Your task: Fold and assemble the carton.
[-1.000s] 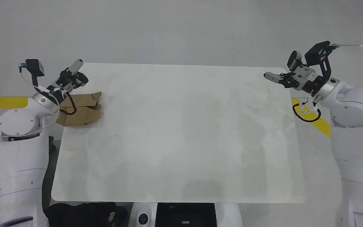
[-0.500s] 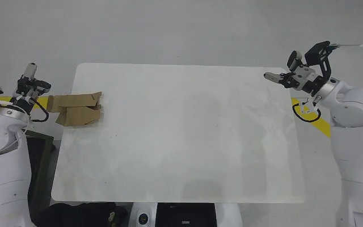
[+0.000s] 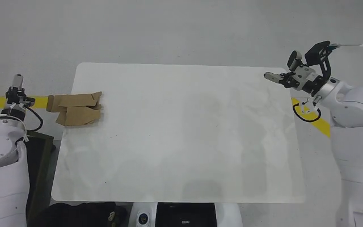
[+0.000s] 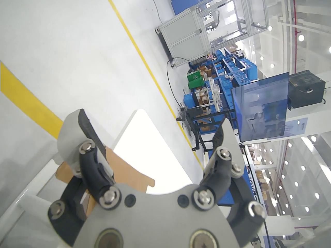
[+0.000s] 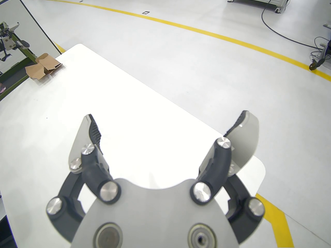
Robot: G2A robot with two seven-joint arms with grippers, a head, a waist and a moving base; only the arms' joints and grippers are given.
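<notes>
A brown carton (image 3: 75, 108), partly folded with loose flaps, lies at the far left edge of the white table (image 3: 187, 142), overhanging it a little. It looks small in the right wrist view, where the carton (image 5: 42, 66) sits at the table's far corner. My left gripper (image 4: 152, 127) is open and empty, off the table's left side, pointing up and away, with a piece of the carton (image 4: 121, 171) behind its base. In the top view the left gripper (image 3: 16, 85) is well left of the carton. My right gripper (image 5: 168, 127) hangs open and empty over the table's far right corner.
The white table's bare surface stretches between the two arms. Yellow floor lines (image 5: 207, 33) run around the table. A dark green frame (image 5: 15, 76) stands beside the table's left edge near the carton.
My left arm has pulled back from the carton to beyond the table's left edge and turned upward. The carton stays where it lay. The right arm has not moved.
</notes>
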